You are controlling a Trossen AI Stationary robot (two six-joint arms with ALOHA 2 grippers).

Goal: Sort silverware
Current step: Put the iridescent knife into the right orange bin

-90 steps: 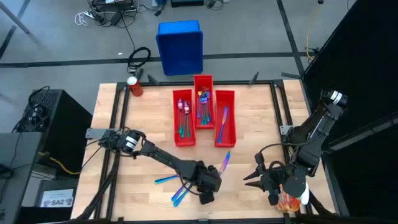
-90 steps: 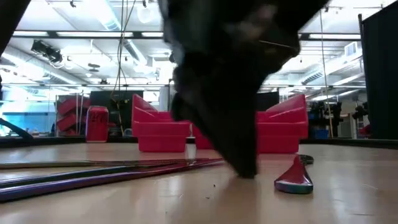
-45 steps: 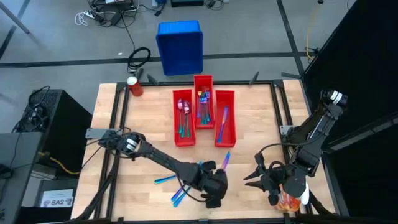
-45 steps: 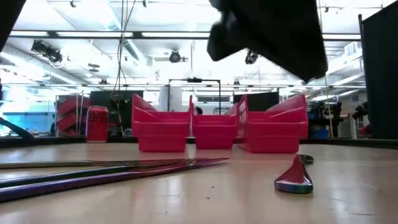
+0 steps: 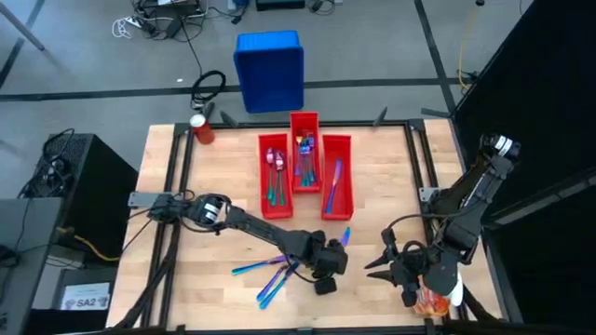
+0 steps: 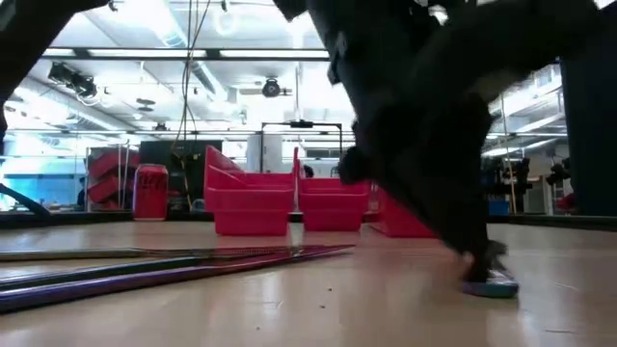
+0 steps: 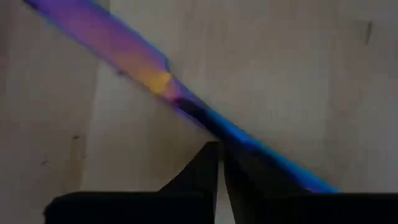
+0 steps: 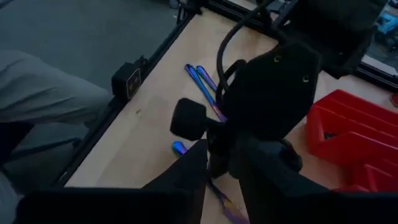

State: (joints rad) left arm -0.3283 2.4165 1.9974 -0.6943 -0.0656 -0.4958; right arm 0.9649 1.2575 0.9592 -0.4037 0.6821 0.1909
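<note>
Several loose pieces of silverware point(image 5: 270, 276) lie on the wooden table point(image 5: 223, 177) near its front edge, slim blue and purple handles crossing each other, just left of the left gripper point(image 5: 328, 270). This gripper is low over the table and stands on a single iridescent knife point(image 7: 155, 81), which lies flat on the wood; in the left wrist view its two dark fingers point(image 7: 205, 168) are pressed almost together, touching the blue handle part of this knife, and only a thin gap shows between them. Behind, in the middle of the table, three red bins point(image 5: 305, 172) stand side by side, and each one has some silverware inside. At the right front corner the right gripper point(image 5: 384, 263) waits above the table, and its fingers are spread apart with nothing between them.
</note>
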